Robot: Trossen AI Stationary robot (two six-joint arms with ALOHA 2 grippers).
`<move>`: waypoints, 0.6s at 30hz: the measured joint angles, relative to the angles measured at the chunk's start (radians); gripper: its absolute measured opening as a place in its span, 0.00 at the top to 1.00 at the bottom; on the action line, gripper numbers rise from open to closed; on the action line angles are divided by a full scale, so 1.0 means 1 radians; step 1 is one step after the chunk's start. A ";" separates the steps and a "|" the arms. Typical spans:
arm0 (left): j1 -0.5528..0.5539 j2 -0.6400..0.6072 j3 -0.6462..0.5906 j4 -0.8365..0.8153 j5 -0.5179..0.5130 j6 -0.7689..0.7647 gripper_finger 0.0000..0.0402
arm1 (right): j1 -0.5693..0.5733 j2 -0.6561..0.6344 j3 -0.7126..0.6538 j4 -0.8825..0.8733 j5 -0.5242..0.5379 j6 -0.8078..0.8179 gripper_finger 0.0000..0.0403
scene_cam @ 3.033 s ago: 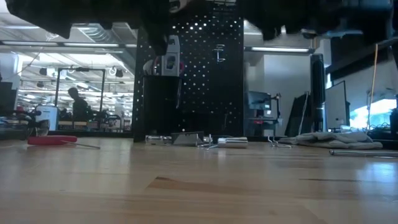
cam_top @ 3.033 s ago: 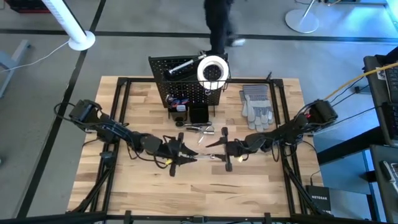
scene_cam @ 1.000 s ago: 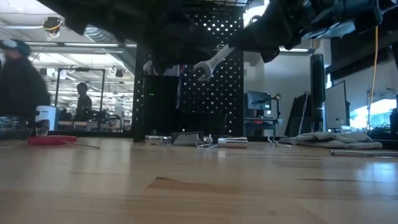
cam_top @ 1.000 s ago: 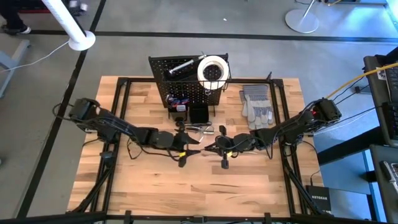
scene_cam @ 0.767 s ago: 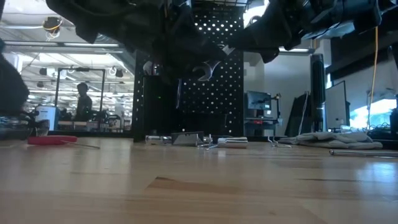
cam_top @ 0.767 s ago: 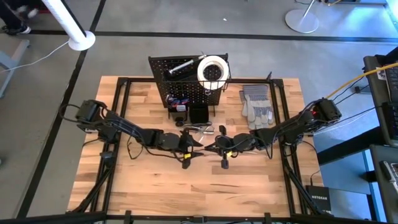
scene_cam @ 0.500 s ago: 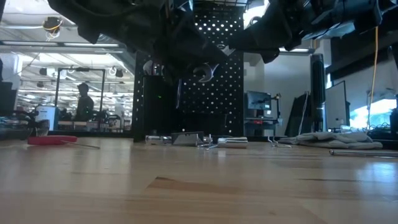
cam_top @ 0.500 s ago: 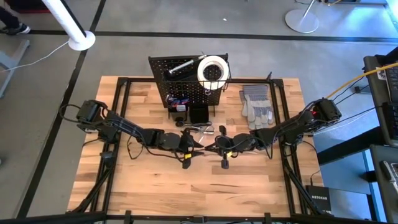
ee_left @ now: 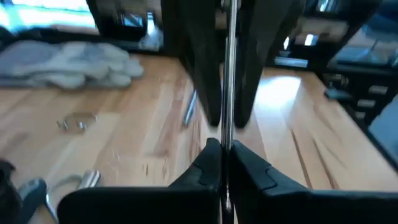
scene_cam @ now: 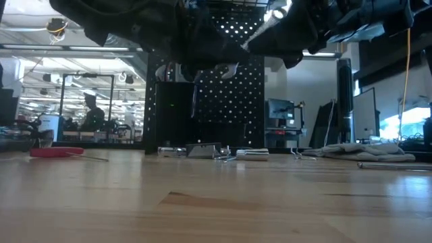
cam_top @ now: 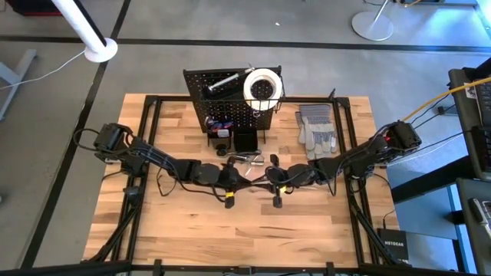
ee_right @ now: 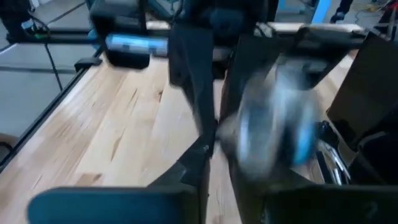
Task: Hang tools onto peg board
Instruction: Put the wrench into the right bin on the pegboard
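The peg board (cam_top: pixel 230 103), at 12 o'clock on the table (cam_top: pixel 169 230), already carries a white tape roll (cam_top: pixel 262 86), while loose tools (cam_top: pixel 245 159) lie below and the left gripper (cam_top: pixel 244 177), clamped on a silver wrench (ee_left: pixel 228 74), meets the right gripper (cam_top: pixel 263 182), which is slightly open.

A silver metal wrench (scene_cam: pixel 228 70) is held aloft before the upright black perforated peg board (scene_cam: pixel 229 101).

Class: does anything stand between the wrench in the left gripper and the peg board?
Nothing visible does. The left gripper holds the wrench above the table; the loose tools before the peg board lie lower.
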 joint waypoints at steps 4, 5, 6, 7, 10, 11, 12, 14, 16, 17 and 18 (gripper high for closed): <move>-0.007 0.000 -0.088 0.213 -0.002 0.007 0.99 | 0.002 -0.051 0.000 -0.067 -0.025 0.002 0.79; -0.007 0.000 -0.115 0.283 -0.002 -0.002 0.99 | 0.002 -0.063 0.000 -0.081 -0.035 0.002 0.78; -0.007 0.000 -0.141 0.356 -0.002 -0.011 0.99 | 0.002 -0.072 0.000 -0.087 -0.045 0.002 0.76; -0.007 0.000 -0.164 0.416 -0.001 -0.017 0.99 | 0.002 -0.077 0.000 -0.081 -0.052 0.002 0.75; -0.006 0.000 -0.209 0.528 -0.002 -0.015 0.99 | 0.002 -0.076 -0.001 0.030 -0.052 -0.013 0.71; -0.006 0.000 -0.213 0.554 -0.001 -0.011 0.99 | 0.001 -0.063 -0.001 0.093 -0.051 -0.025 0.70; -0.006 0.000 -0.213 0.572 -0.001 -0.007 0.99 | -0.006 -0.047 0.001 0.156 -0.049 -0.032 0.70; -0.006 0.000 -0.213 0.589 -0.001 -0.007 0.99 | -0.015 -0.006 0.001 0.251 -0.043 -0.050 0.69; -0.011 0.000 -0.213 0.596 -0.002 -0.004 0.99 | -0.036 0.033 0.000 0.321 -0.027 -0.051 0.69; -0.013 0.000 -0.213 0.604 -0.001 0.003 0.99 | -0.045 0.048 0.000 0.349 -0.025 -0.049 0.69; -0.017 0.000 -0.213 0.614 -0.002 0.016 0.99 | -0.055 0.060 0.000 0.370 -0.030 -0.047 0.69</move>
